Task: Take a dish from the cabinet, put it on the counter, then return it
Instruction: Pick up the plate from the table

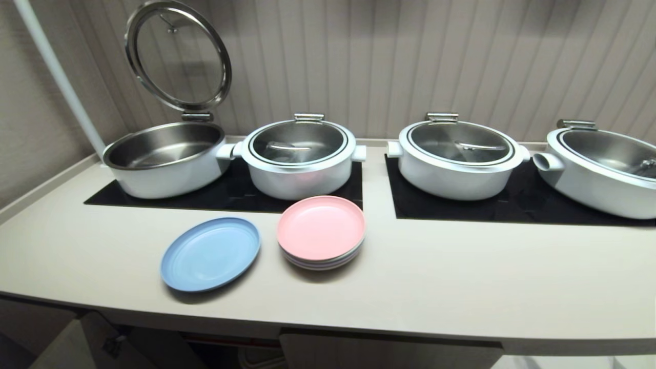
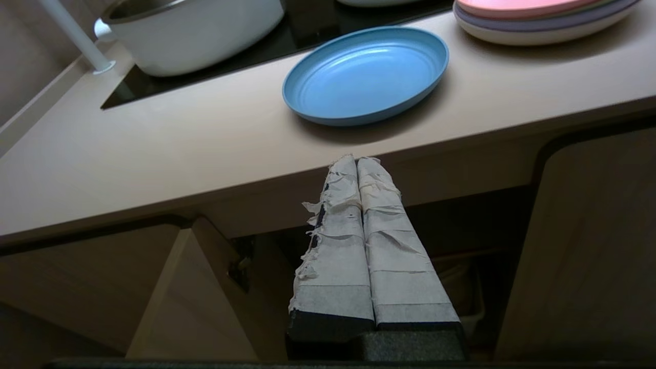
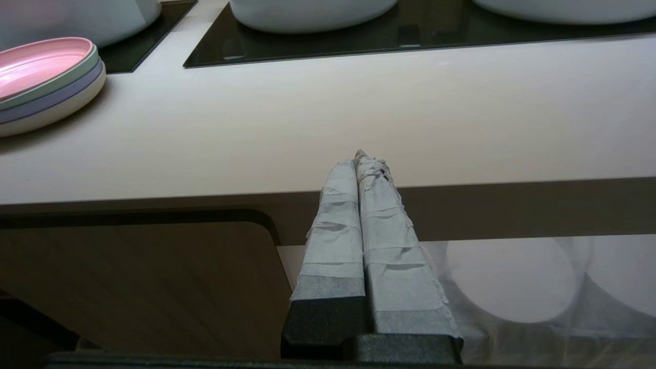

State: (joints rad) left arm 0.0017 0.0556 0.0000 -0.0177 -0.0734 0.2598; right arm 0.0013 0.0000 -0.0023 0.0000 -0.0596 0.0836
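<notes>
Below the counter (image 2: 154, 169), only wrist views show left gripper (image 2: 357, 160) closed.

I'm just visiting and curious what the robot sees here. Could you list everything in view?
blue plate: one, light blue, on the counter near its front edge.
plate stack: one, pink on top, right of the blue plate.
pots: four, white; leftmost pot has its glass lid raised, the others are lidded.
cooktop panels: two, black, under the pots.
cabinet door: one, beige, open below the counter.
left gripper: taped, shut, below the counter edge.
right gripper: taped, shut, likewise.
</notes>
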